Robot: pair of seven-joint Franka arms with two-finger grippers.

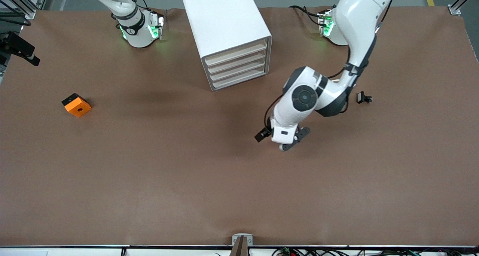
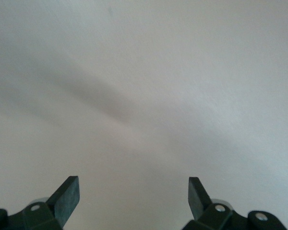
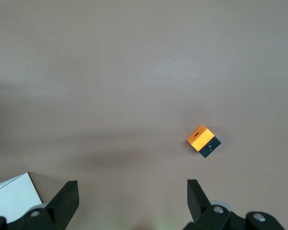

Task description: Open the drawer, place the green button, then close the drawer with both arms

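Drawer (image 1: pixel 239 73) fronts all sit shut, so with my left gripper (image 1: pixel 281 139) spread empty over bare table, I'd approach one front squarely.

Setting: robotics lab bench. Evidence: two white jointed arms (image 1: pixel 318 95) bolted at the 12 o'clock edge of a wide tabletop (image 1: pixel 187 181) covered in plain brown sheet; green status lights glow at both bases. Aluminium frame posts (image 1: pixel 458 5) stand at the corners, a camera mount (image 1: pixel 241 244) sits at 6 o'clock, and loose cables (image 1: pixel 336 251) run along that edge. Grey floor with yellow line at 1 o'clock.
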